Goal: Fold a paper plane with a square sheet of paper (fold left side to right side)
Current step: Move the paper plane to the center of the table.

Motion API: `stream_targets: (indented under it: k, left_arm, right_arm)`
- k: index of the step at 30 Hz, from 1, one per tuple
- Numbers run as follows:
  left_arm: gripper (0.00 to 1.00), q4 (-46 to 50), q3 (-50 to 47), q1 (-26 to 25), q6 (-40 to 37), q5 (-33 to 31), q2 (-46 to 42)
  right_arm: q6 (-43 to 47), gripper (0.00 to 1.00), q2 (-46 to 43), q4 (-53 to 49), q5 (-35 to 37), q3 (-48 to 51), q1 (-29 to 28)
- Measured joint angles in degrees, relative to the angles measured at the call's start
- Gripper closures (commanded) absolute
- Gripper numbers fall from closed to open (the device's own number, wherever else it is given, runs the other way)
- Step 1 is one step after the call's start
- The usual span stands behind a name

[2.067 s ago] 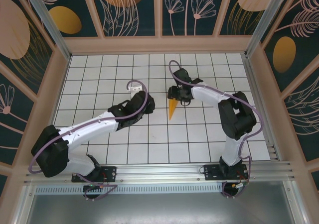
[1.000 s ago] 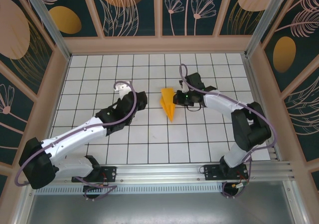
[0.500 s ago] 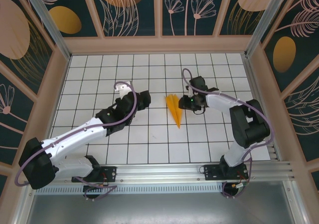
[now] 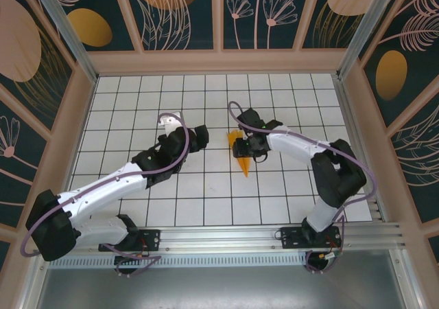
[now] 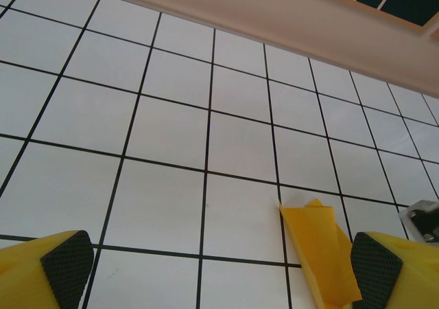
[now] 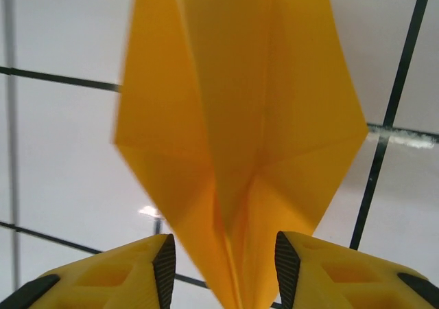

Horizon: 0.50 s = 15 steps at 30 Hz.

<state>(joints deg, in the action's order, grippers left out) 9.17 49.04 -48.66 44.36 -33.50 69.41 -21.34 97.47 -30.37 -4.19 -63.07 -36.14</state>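
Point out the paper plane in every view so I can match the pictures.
Top external: paper plane mid-table, slightly right of centre, tip pointing toward the arm bases.
Left wrist: lower right, lying on the tiles.
Right wrist: centre, narrowing down between the right gripper fingertips.
Shared landmark: the black grid lines of the white table.
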Motion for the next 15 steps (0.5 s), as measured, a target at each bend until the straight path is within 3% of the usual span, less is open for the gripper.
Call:
stream_targets:
  k: [10,15]
  left_arm:
    - [0.01,0.0,0.0,0.0,-0.7,0.0,0.0]
    - [0.01,0.0,0.0,0.0,-0.8,0.2,0.0]
  right_arm:
    - [-0.9,0.66,3.8,-0.5,1.0,-0.2,-0.4]
    - [-1.7,0.76,5.8,-0.5,1.2,-0.4,-0.8]
